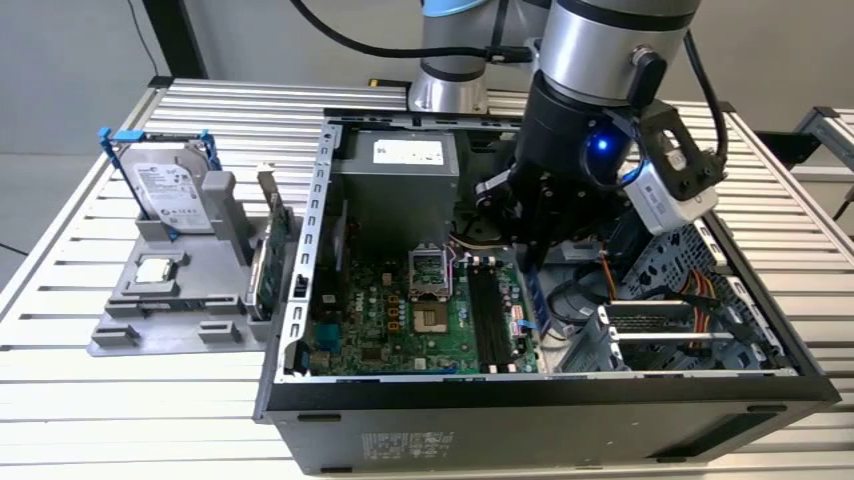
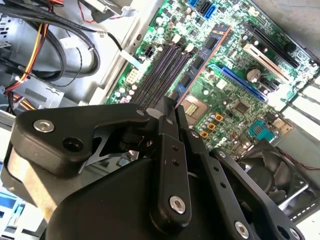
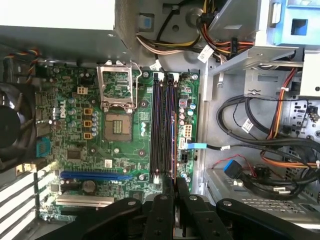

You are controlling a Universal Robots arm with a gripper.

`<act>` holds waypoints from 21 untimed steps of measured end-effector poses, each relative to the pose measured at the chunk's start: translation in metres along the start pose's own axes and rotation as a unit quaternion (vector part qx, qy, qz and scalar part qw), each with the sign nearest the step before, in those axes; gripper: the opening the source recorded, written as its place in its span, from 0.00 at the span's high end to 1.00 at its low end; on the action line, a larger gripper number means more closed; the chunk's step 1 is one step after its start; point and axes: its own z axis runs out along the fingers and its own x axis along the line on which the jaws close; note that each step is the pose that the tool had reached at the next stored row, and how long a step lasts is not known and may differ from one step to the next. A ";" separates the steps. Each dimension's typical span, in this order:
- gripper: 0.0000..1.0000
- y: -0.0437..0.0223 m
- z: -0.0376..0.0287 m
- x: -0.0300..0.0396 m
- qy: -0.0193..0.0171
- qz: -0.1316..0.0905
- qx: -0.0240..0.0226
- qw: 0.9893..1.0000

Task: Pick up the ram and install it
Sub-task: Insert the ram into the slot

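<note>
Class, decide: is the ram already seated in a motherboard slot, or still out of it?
Out. The ram is clamped edge-on in the gripper, above the black slots, which lie empty.

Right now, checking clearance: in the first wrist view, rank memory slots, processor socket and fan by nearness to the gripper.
1. Memory slots, beyond the gripper holding the ram.
2. Processor socket, beside the slots.
3. Fan, at the board's far edge.

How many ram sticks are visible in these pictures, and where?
1. The ram is gripped on edge by the claw, at the black memory slots of the motherboard. The slots beside it look empty; more sticks could be hidden.
</note>
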 end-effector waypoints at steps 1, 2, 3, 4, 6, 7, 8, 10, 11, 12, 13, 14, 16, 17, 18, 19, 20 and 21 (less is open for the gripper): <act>1.00 0.0004 0.0014 -0.0001 0.000 0.001 0.000 1.000; 1.00 0.0006 0.0025 -0.0007 0.000 0.002 0.000 1.000; 1.00 0.0008 0.0037 -0.0014 0.000 0.004 0.000 1.000; 1.00 0.0010 0.0048 -0.0023 0.000 0.006 0.000 1.000; 1.00 0.0013 0.0066 -0.0041 0.001 0.011 0.000 1.000; 1.00 0.0016 0.0077 -0.0047 0.001 0.014 0.000 1.000; 1.00 0.0018 0.0083 -0.0056 0.001 0.018 0.000 1.000; 1.00 0.0021 0.0103 -0.0071 0.002 0.027 0.000 1.000; 1.00 0.0021 0.0113 -0.0072 0.002 0.035 0.000 0.999; 1.00 0.0022 0.0122 -0.0073 0.002 0.042 0.000 0.999; 1.00 0.0023 0.0132 -0.0073 0.003 0.048 0.000 0.999; 1.00 0.0025 0.0141 -0.0073 0.003 0.051 0.000 0.999; 1.00 0.0030 0.0156 -0.0071 0.003 0.053 0.000 0.999; 1.00 0.0036 0.0164 -0.0068 0.003 0.053 0.000 0.999; 1.00 0.0041 0.0173 -0.0066 0.003 0.053 0.000 0.999; 1.00 0.0047 0.0186 -0.0063 0.003 0.053 0.000 0.999; 1.00 0.0053 0.0199 -0.0056 0.002 0.053 0.000 0.999; 1.00 0.0058 0.0206 -0.0048 0.002 0.053 0.000 0.999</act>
